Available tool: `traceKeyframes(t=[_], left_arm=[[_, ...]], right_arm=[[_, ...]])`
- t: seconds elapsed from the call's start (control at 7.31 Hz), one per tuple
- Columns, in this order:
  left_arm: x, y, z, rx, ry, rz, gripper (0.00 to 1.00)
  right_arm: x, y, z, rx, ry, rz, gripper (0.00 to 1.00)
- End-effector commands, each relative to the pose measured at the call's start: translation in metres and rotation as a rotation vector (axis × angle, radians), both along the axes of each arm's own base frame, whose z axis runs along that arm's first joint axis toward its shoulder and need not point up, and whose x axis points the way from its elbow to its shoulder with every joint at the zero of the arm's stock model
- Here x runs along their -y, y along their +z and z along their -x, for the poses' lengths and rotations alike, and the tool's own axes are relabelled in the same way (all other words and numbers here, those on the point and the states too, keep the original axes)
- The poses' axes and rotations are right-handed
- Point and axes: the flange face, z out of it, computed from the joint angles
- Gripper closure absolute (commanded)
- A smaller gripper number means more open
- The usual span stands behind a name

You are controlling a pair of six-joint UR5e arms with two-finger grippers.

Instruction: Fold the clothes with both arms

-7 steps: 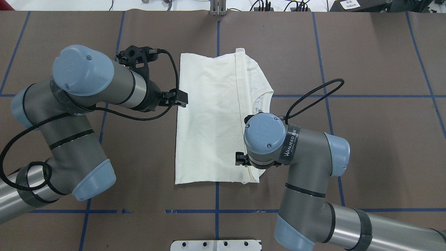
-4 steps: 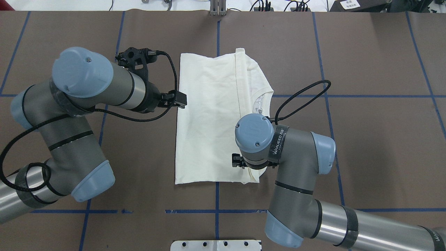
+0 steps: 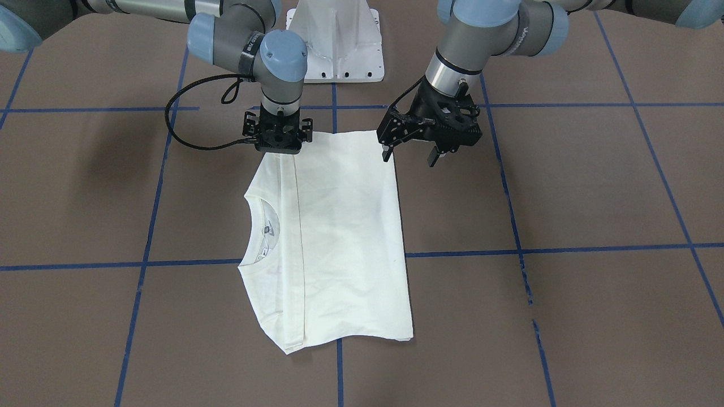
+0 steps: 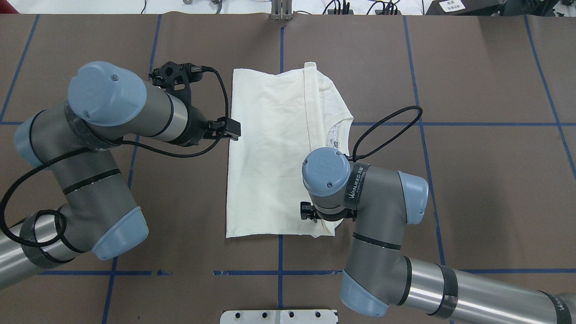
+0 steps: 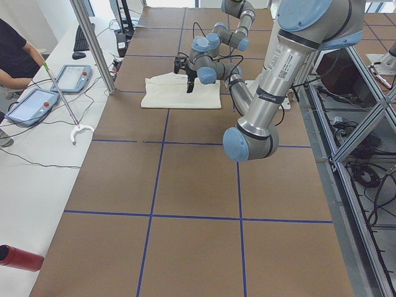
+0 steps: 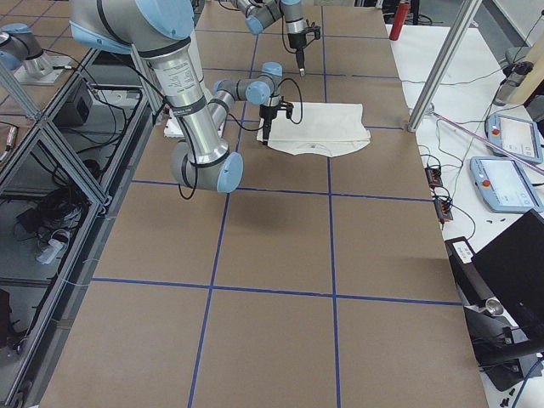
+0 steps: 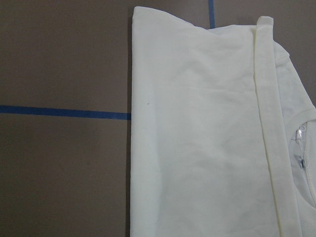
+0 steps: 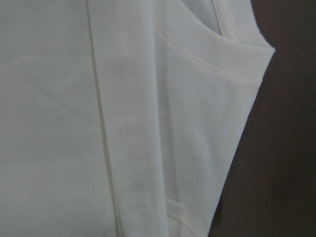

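Plausibly, with the T-shirt (image 3: 345,237) flat on the tabletop (image 3: 565,192) before the mounting base (image 3: 334,51), the left gripper (image 3: 409,157) with jaws apart near 1 base-side corner and the right gripper (image 3: 277,144) over the other, its jaws also apart, uneven pinches could skew the fold.

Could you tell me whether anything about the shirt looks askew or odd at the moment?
Nothing serious. The T-shirt lies flat, but its folded-over strip pokes slightly past the edge farthest from the robot, and a tiny dark speck marks the fabric.
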Motion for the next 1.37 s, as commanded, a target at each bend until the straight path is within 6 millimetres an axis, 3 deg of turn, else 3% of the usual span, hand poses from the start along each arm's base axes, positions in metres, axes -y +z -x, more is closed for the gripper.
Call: traceKeyframes(t=[0.0,0.55,1.23], left_arm=[[0.001,0.001,-0.001,0.001,-0.001,0.000,0.00],[-0.001,0.001,-0.003,0.000,0.001,0.000,0.00],[-0.011,0.001,-0.015,-0.001,0.022,0.005,0.00]], right_arm=[[0.000,0.006,0.000,-0.028,-0.010,0.007,0.00],[0.004,0.010,-0.005,-0.063,-0.023,0.006,0.00],[0.034,0.030,-0.034,-0.118,-0.003,0.007,0.00]])
